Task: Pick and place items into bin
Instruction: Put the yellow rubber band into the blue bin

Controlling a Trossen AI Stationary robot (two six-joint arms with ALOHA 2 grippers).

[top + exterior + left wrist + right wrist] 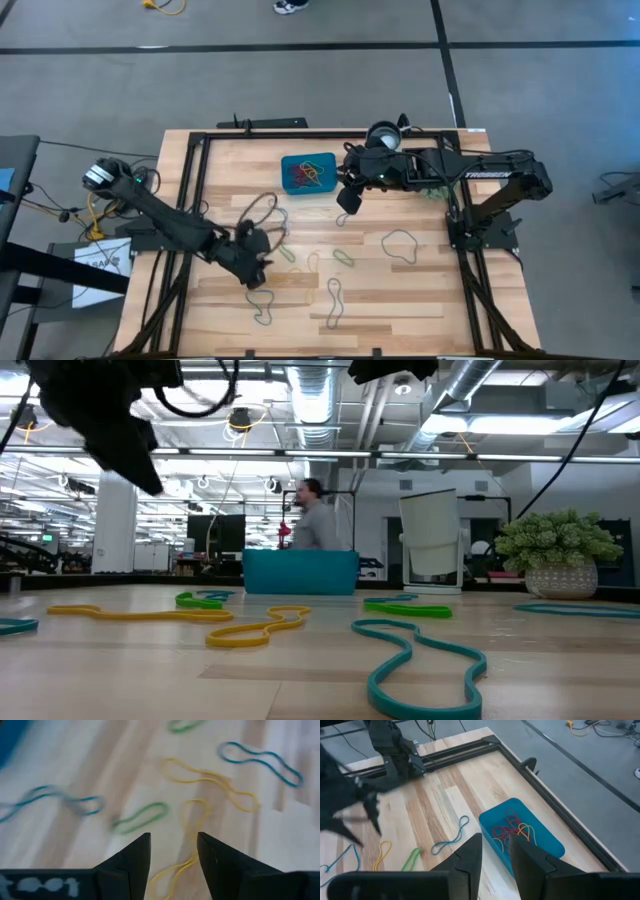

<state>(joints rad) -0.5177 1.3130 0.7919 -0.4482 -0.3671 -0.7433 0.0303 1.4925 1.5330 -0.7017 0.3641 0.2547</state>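
The teal-blue bin (pixel 308 173) stands on the table's far middle and holds red, yellow and orange bands (pixel 512 831). Several loose bands lie flat on the wood: yellow (pixel 186 827), green (pixel 142 817), teal (pixel 260 759) and grey (pixel 400 244). My left gripper (pixel 250 264) hovers open above the yellow band near the table's left middle, raised off the table in the low view (pixel 125 445). My right gripper (pixel 495 851) hangs just right of the bin (pixel 520 832), its fingers slightly apart with nothing between them.
A round white-and-metal cup (pixel 383 135) and a spiky green plant ball (pixel 560 545) stand at the far right. A black frame (pixel 195 200) borders the table. More bands lie toward the near edge (pixel 335 300). A person (pixel 315 520) is in the room behind.
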